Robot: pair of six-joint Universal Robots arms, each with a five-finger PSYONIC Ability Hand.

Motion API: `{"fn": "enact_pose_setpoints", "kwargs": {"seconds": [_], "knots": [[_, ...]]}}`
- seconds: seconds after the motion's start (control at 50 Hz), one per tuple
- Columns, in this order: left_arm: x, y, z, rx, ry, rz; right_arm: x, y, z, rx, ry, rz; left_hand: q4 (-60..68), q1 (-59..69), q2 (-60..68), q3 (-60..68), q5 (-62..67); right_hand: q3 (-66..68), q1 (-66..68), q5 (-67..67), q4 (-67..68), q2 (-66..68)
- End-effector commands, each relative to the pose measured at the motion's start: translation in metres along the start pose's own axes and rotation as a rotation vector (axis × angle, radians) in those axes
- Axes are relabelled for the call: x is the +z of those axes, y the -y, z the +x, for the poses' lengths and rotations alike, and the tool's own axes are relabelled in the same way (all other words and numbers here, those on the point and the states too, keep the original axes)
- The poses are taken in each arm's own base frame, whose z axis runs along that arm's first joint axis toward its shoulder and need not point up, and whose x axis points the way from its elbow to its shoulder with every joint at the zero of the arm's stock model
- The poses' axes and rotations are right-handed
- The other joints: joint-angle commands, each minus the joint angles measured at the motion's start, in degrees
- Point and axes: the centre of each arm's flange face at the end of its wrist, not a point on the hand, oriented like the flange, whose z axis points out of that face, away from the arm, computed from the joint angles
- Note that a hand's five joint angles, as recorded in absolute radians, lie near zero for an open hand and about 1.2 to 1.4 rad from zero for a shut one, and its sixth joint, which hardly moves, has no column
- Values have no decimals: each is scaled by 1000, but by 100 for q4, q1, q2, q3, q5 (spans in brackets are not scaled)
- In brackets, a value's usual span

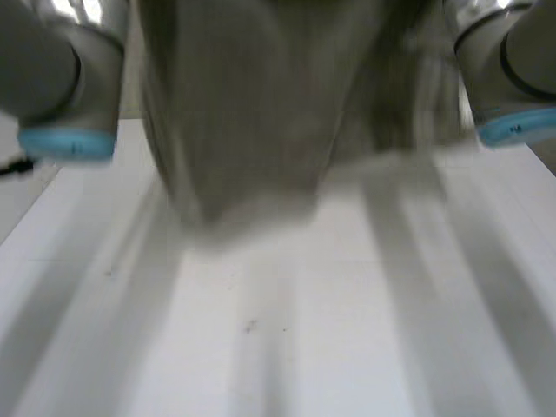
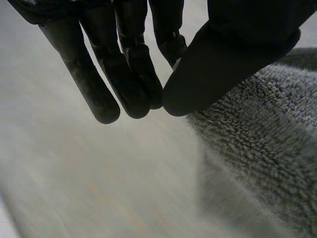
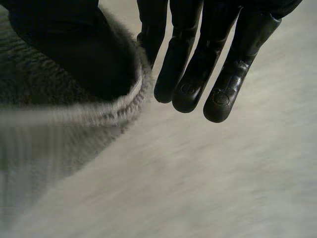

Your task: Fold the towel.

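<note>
Head view: the towel (image 1: 252, 130) hangs in the air, grey and bunched into vertical folds. The left arm (image 1: 61, 78) is just to one side of the towel and the right arm (image 1: 512, 69) just to the other. The counter (image 1: 347, 330) lies below the towel. The towel's lower edge is clear of it on the left arm's side, and we cannot tell on the right arm's side.

Left wrist view: the left hand (image 2: 124, 74) has its fingers straight and close together, and its thumb (image 2: 223, 59) is brought in against their tips. The towel comes out from under that thumb, so we read a narrow pinch on the towel's edge. The towel's looped pile hangs beside the thumb.

Right wrist view: the right hand (image 3: 198, 64) has straight fingers, held close. Its thumb (image 3: 84, 54) presses into the towel, whose hem curls round the thumb and reaches the nearest finger. We record this as a pinch at the towel's hem. The rest of the towel drops away under the thumb.
</note>
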Motion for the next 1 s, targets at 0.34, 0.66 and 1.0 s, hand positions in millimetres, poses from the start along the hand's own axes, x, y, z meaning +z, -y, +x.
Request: {"fn": "enact_pose_setpoints", "kwargs": {"seconds": [0.34, 0.66, 1.0], "knots": [[-114, -135, 19, 22, -14, -431, -122, -44, -121, 187, 661, -146, 1026, 1120, 1023, 1025, 1057, 1190, 2417, 1312, 1157, 1216], [-198, -162, 46, 19, -221, -660, -188, -62, -156, 317, 904, -383, 1026, 1120, 1023, 1025, 1057, 1190, 2417, 1312, 1157, 1216], [-208, -166, 23, -36, -303, -678, -195, -70, -127, 610, 826, -586, -4758, -4664, -4761, -4759, -4727, 1190, 2417, 1312, 1157, 1216]]}}
